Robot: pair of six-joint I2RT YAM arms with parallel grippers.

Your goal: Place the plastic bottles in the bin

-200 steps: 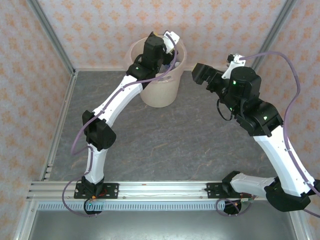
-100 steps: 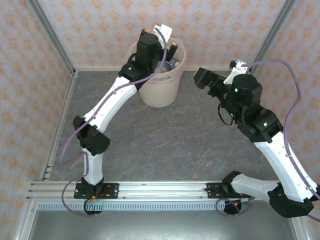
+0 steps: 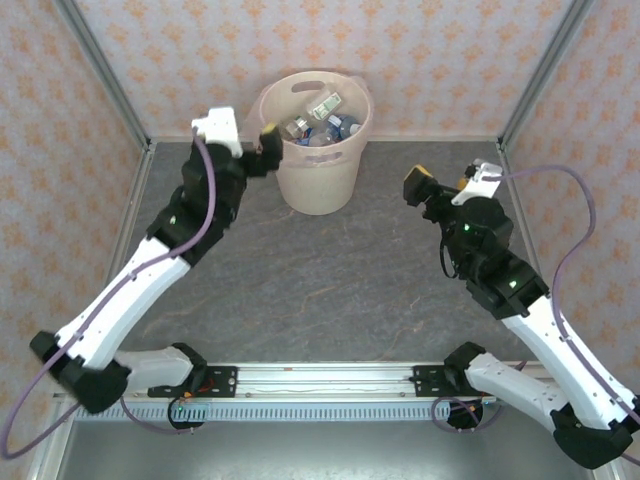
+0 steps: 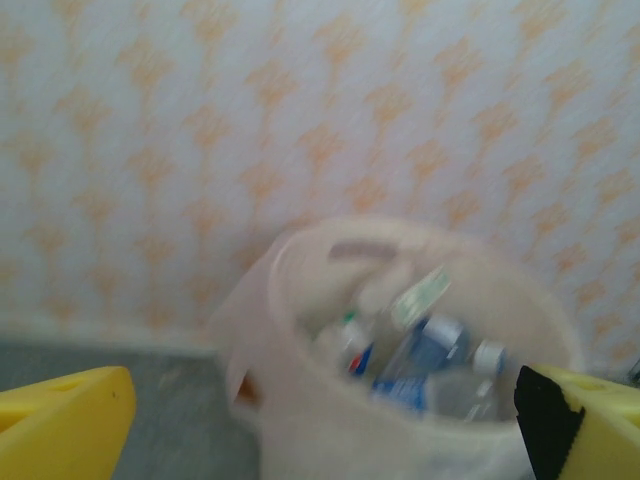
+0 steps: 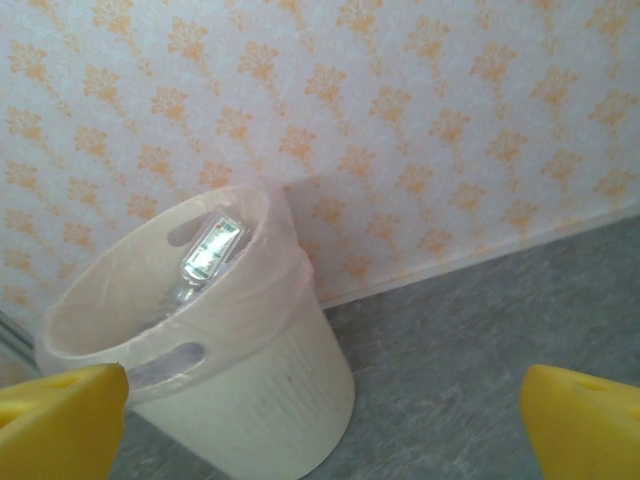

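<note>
The cream bin (image 3: pixel 318 185) stands at the back of the table, against the wall. Several plastic bottles (image 3: pixel 320 120) lie inside it, clear ones with blue labels and white caps. My left gripper (image 3: pixel 262 150) hovers just left of the bin's rim, open and holding nothing. The left wrist view is blurred; it looks over the bin (image 4: pixel 300 420) at the bottles (image 4: pixel 430 350) between the yellow fingers (image 4: pixel 60 420). My right gripper (image 3: pixel 432 190) is open and empty, off to the bin's right. The right wrist view has the bin (image 5: pixel 250 400) at left with a labelled bottle (image 5: pixel 210 250) inside.
Patterned walls (image 3: pixel 450 60) and metal posts (image 3: pixel 100 70) close in the back and sides. The grey tabletop (image 3: pixel 330 270) stretches between the arms. A metal rail (image 3: pixel 320 380) runs along the near edge, where both arm bases sit.
My left gripper has pulled back from over the bin to its left side, and the arm has swung left. My right arm has drawn back toward the near edge.
</note>
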